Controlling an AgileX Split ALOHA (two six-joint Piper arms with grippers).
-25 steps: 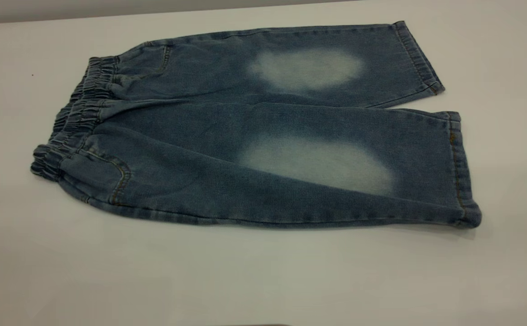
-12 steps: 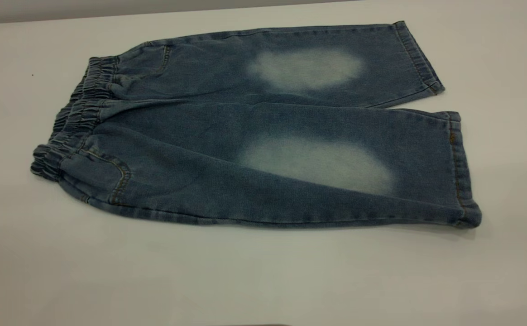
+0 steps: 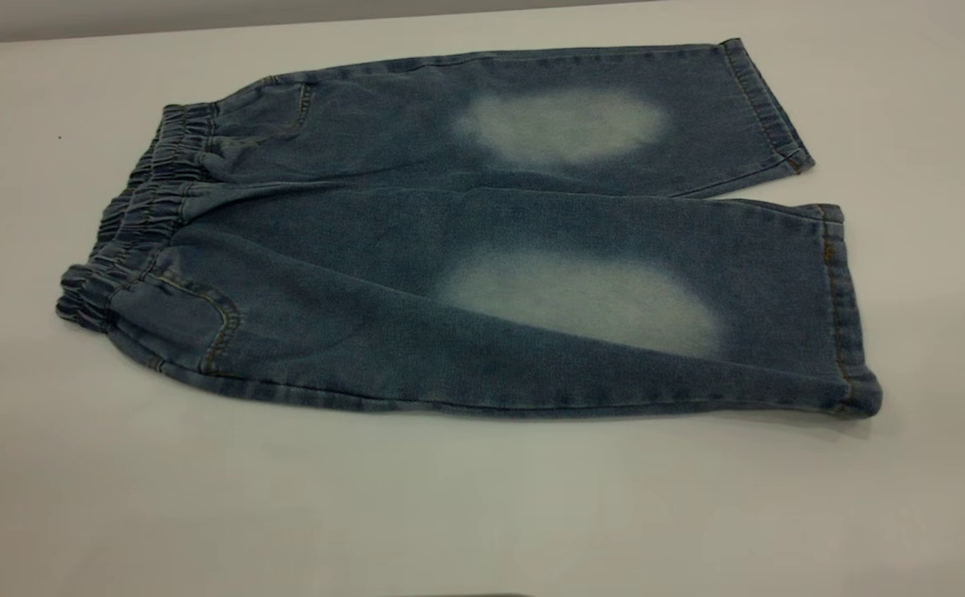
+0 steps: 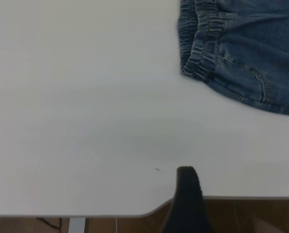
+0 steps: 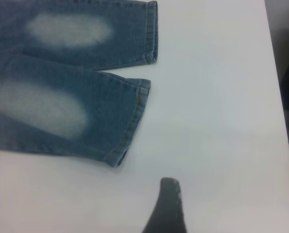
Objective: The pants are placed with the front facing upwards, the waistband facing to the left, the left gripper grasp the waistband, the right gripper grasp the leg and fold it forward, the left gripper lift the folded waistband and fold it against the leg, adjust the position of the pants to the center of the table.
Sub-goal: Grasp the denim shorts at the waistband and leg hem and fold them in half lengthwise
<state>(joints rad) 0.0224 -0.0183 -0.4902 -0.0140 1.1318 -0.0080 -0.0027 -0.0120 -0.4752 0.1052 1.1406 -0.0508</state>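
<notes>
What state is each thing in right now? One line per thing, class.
Pants: unfolded, flat on the table, front up.
Waistband: gathered, at the left end, not gripped.
Leg hems: at the right end, not gripped.
Left gripper: off the pants, near the table edge.
Right gripper: off the pants.

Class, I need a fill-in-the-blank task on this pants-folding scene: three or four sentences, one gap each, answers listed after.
1. The pants lie flat on the white ____.
2. In the exterior view, the waistband sits at the pants' ____ end.
3. Each leg has a pale faded patch, so there are ____ patches.
4. The number of folds made so far is ____.

Missing words: table; left; two; zero
</notes>
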